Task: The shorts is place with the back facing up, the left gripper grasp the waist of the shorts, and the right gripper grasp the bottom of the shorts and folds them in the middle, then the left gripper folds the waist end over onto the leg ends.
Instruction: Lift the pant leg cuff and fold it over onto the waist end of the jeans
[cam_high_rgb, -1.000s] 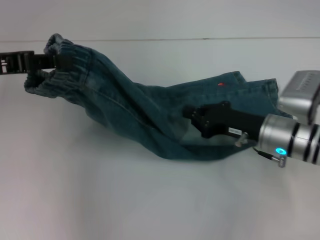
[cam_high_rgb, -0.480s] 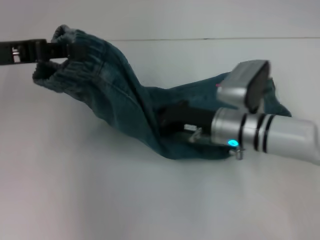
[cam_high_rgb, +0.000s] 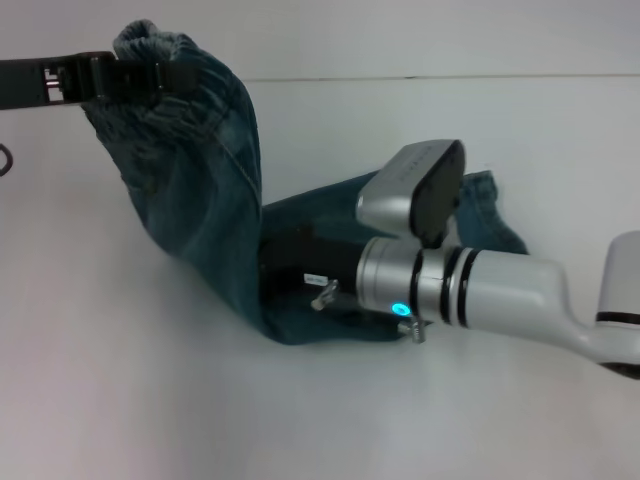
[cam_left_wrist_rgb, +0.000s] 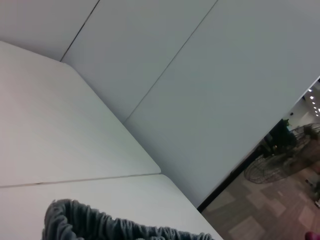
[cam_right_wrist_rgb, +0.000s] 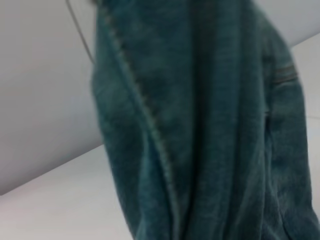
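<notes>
Left gripper (cam_high_rgb: 165, 77) enters from the left edge, high over the desk (cam_high_rgb: 150, 400), fingers clamped on the ruffled waist (cam_high_rgb: 150, 45) of the shorts (cam_high_rgb: 215, 190); that end hangs raised, denim draping down to the desk. Right gripper (cam_high_rgb: 290, 270) lies low on the desk at the fold, its black body against the denim, fingers hidden by cloth, so I cannot tell whether they are apart or together. Leg ends (cam_high_rgb: 490, 205) lie flat on the desk behind the right arm; the left wrist view shows only the waist (cam_left_wrist_rgb: 100, 225) edge
</notes>
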